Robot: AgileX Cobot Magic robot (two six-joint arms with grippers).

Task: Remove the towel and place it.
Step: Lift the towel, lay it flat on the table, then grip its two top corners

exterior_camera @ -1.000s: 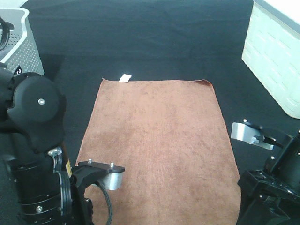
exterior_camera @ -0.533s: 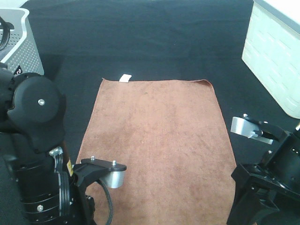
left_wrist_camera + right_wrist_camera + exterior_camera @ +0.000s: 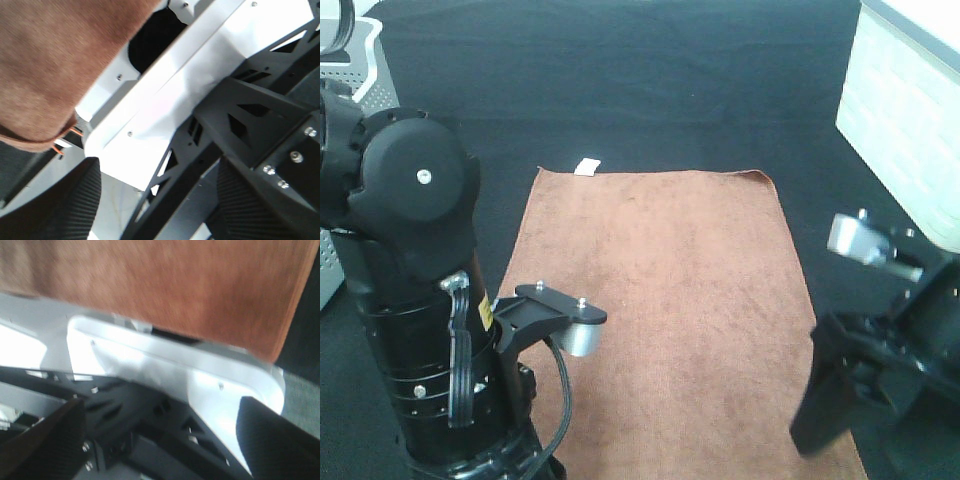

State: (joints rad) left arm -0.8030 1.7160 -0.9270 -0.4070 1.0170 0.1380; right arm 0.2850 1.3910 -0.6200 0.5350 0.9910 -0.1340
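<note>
The brown towel (image 3: 660, 290) lies flat on the black table, with its white tag (image 3: 587, 167) at the far edge. Its near edge also shows in the left wrist view (image 3: 55, 65) and in the right wrist view (image 3: 165, 285). My left gripper (image 3: 155, 210) is open and empty just off the towel's near left corner. My right gripper (image 3: 160, 450) is open and empty just off the near right edge. Between each pair of fingers I see only the robot's white and black frame. In the high view the left gripper's fingers are out of frame.
A grey perforated basket (image 3: 365, 70) stands at the far left, partly behind the left arm. A white brick-patterned box (image 3: 910, 110) stands at the far right. The right arm (image 3: 880, 350) overlaps the towel's near right corner.
Both arms have swung forward. The left arm now covers most of the basket. The right arm has moved in over the near right corner. The towel has not moved.
</note>
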